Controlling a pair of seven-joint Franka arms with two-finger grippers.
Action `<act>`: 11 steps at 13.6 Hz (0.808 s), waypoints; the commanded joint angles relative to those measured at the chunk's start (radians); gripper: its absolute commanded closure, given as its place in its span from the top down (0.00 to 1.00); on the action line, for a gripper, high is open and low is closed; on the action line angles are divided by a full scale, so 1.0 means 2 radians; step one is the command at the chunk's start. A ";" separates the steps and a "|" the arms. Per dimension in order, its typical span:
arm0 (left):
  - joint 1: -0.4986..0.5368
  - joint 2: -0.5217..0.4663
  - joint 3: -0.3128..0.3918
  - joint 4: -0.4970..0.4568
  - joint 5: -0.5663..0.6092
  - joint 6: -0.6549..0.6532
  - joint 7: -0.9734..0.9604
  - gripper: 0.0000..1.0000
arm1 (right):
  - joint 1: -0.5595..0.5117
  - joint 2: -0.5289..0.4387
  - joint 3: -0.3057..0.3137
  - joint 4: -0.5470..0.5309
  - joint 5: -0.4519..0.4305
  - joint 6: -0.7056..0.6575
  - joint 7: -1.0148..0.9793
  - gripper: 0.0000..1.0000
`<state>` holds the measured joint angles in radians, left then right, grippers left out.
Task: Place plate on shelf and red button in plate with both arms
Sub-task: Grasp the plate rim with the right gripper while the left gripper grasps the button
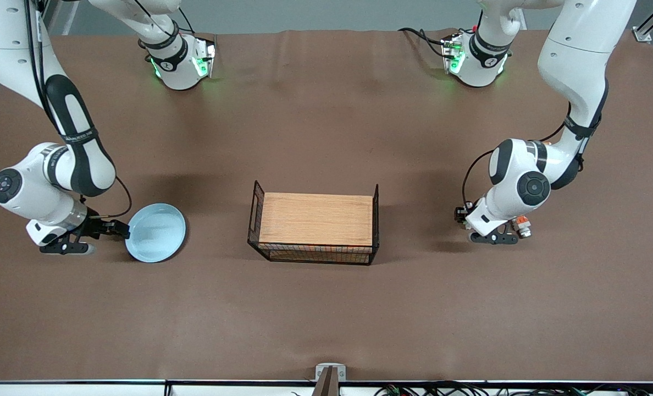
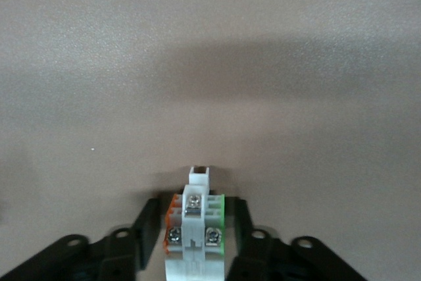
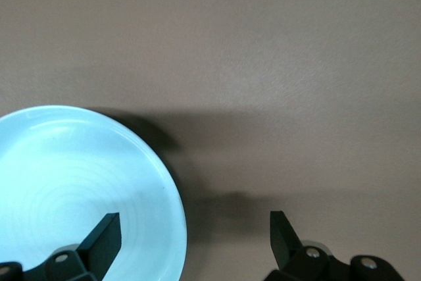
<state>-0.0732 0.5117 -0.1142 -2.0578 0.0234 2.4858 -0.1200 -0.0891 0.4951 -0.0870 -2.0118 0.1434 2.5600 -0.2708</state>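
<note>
The pale-blue plate (image 1: pixel 159 234) (image 3: pixel 79 176) lies flat on the brown table toward the right arm's end. My right gripper (image 1: pixel 119 228) (image 3: pixel 195 235) is open and low at the plate's edge. One finger (image 3: pixel 105 235) is over the plate's inside and the other over bare table, so the rim runs between them. Toward the left arm's end, my left gripper (image 1: pixel 494 236) (image 2: pixel 195 238) is down at the table. It is closing on the red button (image 2: pixel 195 225), a white unit with silver screws, green on one side and orange on the other. The front view shows part of it beside the hand.
A wire basket with a wooden top (image 1: pixel 315 219) stands mid-table between the two grippers. The arm bases (image 1: pixel 181 63) (image 1: pixel 475 60) stand farthest from the front camera.
</note>
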 commanded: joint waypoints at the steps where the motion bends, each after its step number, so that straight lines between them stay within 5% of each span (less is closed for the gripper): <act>1: 0.003 -0.003 0.000 -0.004 0.011 0.009 0.007 0.26 | -0.001 0.012 0.005 -0.009 0.014 0.028 -0.013 1.00; 7: 0.003 -0.002 0.000 0.000 0.011 0.008 0.007 0.19 | -0.001 0.026 0.010 -0.012 0.014 0.042 -0.013 0.96; 11: 0.004 -0.024 0.000 0.003 0.011 -0.006 0.006 0.20 | -0.005 0.026 0.010 -0.012 0.014 0.036 -0.013 0.67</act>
<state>-0.0714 0.5082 -0.1130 -2.0472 0.0246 2.4896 -0.1163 -0.0898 0.5544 -0.0735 -2.0264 0.1440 2.6351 -0.2710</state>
